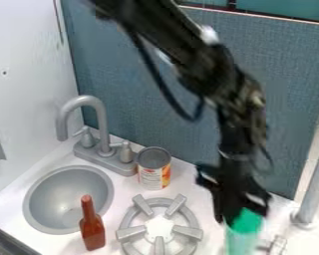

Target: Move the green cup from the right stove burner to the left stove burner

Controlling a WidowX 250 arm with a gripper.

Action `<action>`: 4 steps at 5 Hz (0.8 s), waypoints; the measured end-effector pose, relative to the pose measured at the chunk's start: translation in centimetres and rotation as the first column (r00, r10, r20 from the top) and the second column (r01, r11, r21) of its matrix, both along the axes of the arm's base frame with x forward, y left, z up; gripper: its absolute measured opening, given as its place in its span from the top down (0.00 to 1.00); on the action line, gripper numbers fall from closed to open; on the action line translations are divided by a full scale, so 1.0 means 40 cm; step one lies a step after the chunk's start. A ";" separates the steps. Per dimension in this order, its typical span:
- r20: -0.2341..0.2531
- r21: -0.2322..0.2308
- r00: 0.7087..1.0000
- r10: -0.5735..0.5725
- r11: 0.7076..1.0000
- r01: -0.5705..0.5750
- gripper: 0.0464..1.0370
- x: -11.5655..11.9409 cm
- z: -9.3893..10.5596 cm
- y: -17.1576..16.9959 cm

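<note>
And here's the robot arm (182,45), slanting in from the top, with its black gripper (242,211) right down at the green top of a pale, see-through green container (244,241) at the lower right, close by the bottom edge of the view. The jaws meet that green top in the view, but it's a dark blur there: I can't tell whether they're clamped on it or spread around it.

On to the labels! The tin can (153,172) has a wraparound label, pale with red, orange and yellow patches and some print too small to make out. It stands by the desk's back edge, just beside the base of the grey faucet (99,122), which sits near the back left corner. The red-brown sauce bottle (92,231), red cap up top, is upright nearer the front, just beside the round grey sink (66,196) on the desk's left side. No writing I can make out on that one.

And between the bottle and the green container, there's the grey stove burner (160,229), its stubby arms pointing inward around a bright centre. Blue-grey wall panel (285,109) behind it all.
</note>
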State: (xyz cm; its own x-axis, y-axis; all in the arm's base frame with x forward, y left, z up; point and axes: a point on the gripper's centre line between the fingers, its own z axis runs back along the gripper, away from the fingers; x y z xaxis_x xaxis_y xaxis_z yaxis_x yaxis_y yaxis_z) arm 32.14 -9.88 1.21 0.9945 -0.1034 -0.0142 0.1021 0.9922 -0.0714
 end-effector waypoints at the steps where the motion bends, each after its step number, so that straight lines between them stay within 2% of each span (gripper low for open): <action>1: 0.076 0.025 0.989 0.123 0.992 -0.126 0.96 -0.034 0.056 0.087; 2: 0.072 0.065 0.970 0.232 0.970 -0.236 0.96 -0.038 0.049 0.165; 3: 0.009 0.098 0.953 0.302 0.949 -0.301 0.96 -0.043 -0.004 0.223; 4: -0.013 0.131 0.937 0.350 0.929 -0.345 0.96 -0.023 -0.047 0.247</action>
